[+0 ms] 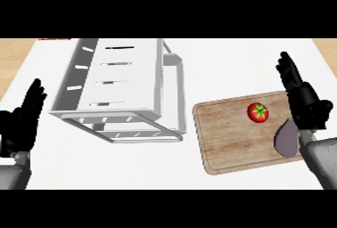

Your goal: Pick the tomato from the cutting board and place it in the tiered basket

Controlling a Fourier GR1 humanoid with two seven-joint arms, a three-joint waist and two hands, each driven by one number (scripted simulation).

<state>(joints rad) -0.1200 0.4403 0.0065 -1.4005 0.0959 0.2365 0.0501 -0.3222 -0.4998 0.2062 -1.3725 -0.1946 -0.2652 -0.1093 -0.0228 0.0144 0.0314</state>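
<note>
Red tomato (258, 112) with green stem sitting on wooden cutting board (230, 142), near its far right corner. White tiered basket (118, 89) standing left of board.

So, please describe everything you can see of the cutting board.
The cutting board is a rectangular slab that looks like light brown wood, with rounded corners and a groove running inside its edge. It lies flat on the white counter, slightly rotated, to the right of the white tiered basket and apart from it. A red tomato with a green stem rests on its upper right part. The right hand and forearm cover its right edge.
</note>
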